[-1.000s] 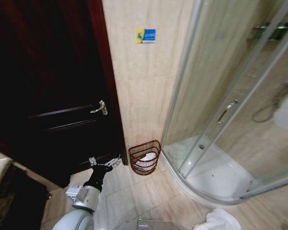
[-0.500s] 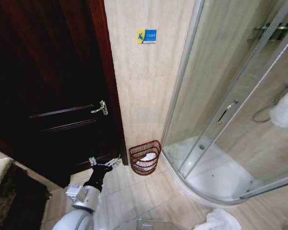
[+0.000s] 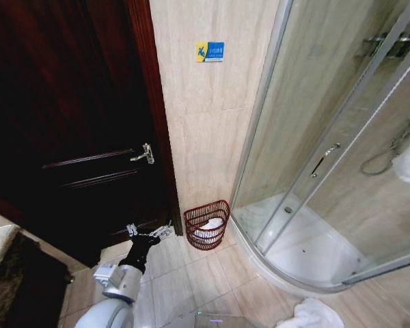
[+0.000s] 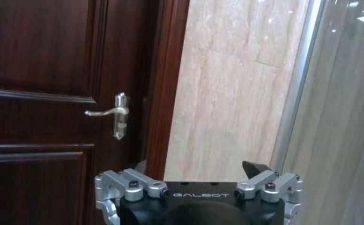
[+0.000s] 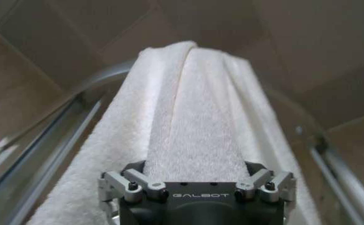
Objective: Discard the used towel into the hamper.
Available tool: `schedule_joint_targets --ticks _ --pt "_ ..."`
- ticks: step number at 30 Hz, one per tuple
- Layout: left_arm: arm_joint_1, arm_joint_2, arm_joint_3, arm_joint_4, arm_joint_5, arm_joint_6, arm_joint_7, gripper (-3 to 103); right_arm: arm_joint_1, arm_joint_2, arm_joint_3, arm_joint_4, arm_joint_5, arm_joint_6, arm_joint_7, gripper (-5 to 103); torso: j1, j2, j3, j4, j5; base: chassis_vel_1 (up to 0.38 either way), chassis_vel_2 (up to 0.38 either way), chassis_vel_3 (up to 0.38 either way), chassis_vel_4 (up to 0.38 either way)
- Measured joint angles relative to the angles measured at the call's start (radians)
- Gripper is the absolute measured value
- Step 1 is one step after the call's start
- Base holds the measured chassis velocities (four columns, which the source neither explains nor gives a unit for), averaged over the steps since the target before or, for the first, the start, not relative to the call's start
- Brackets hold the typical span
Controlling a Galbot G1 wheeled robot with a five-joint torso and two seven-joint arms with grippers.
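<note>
Hamper (image 3: 206,225) sits between door (image 3: 68,123) and shower enclosure (image 3: 328,157); right gripper (image 5: 194,176) fingers straddle towel (image 5: 188,117), left gripper (image 3: 150,231) fingers spread.

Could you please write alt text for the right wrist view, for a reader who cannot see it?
A white towel hangs before the right gripper, its jaws open around the folded cloth, draping away over beige floor tiles. A curved metal shower rail crosses beneath it.

"GALBOT" on both pincer (image 4: 197,174) housings
</note>
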Motion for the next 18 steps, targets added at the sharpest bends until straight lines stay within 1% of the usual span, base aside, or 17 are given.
schedule_joint_targets --ticks 1,2,4,6,7,9,13,14,17,18 --pt "0.0 0.0 0.0 0.0 0.0 0.0 0.0 100 -0.002 -0.002 -0.001 -0.001 0.008 -0.003 -0.004 94 0.0 0.0 0.0 0.0 0.0 0.0 0.0 0.0 0.0" --pt "0.0 0.0 0.0 0.0 0.0 0.0 0.0 100 -0.002 -0.002 -0.001 -0.001 0.008 -0.003 -0.004 94 0.0 0.0 0.0 0.0 0.0 0.0 0.0 0.0 0.0" --pt "0.0 0.0 0.0 0.0 0.0 0.0 0.0 100 -0.011 -0.005 0.0 -0.004 0.019 -0.007 -0.015 84 0.0 0.0 0.0 0.0001 0.0001 0.0 0.0 0.0 0.0" --pt "0.0 0.0 0.0 0.0 0.0 0.0 0.0 100 -0.018 -0.007 0.003 -0.005 0.023 -0.009 -0.017 84 0.0 0.0 0.0 0.0002 0.0001 0.0 0.0 0.0 0.0" --pt "0.0 0.0 0.0 0.0 0.0 0.0 0.0 100 -0.028 -0.012 0.009 -0.005 0.035 -0.01 -0.019 73 0.0 0.0 0.0 0.0002 0.0001 0.0 0.0 0.0 0.0" --pt "0.0 0.0 0.0 0.0 0.0 0.0 0.0 100 -0.034 -0.016 0.012 -0.005 0.04 -0.011 -0.021 73 0.0 0.0 0.0 0.0001 0.0001 0.0 0.0 0.0 0.0" --pt "0.0 0.0 0.0 0.0 0.0 0.0 0.0 100 -0.05 -0.036 0.026 -0.002 0.075 -0.012 -0.024 51 0.0 0.0 0.0 0.0001 0.0002 0.0 0.0 0.0 0.0" --pt "0.0 0.0 0.0 0.0 0.0 0.0 0.0 100 -0.05 -0.036 0.026 -0.002 0.075 -0.012 -0.024 51 0.0 0.0 0.0 0.0001 0.0002 0.0 0.0 0.0 0.0" --pt "0.0 0.0 0.0 0.0 0.0 0.0 0.0 100 -0.061 -0.059 0.04 0.0 0.098 -0.013 -0.027 35 0.0 0.0 0.0 0.0001 0.0002 0.0 0.0 0.0 0.0" --pt "0.0 0.0 0.0 0.0 0.0 0.0 0.0 100 -0.061 -0.059 0.04 0.0 0.098 -0.013 -0.027 35 0.0 0.0 0.0 0.0001 0.0002 0.0 0.0 0.0 0.0"
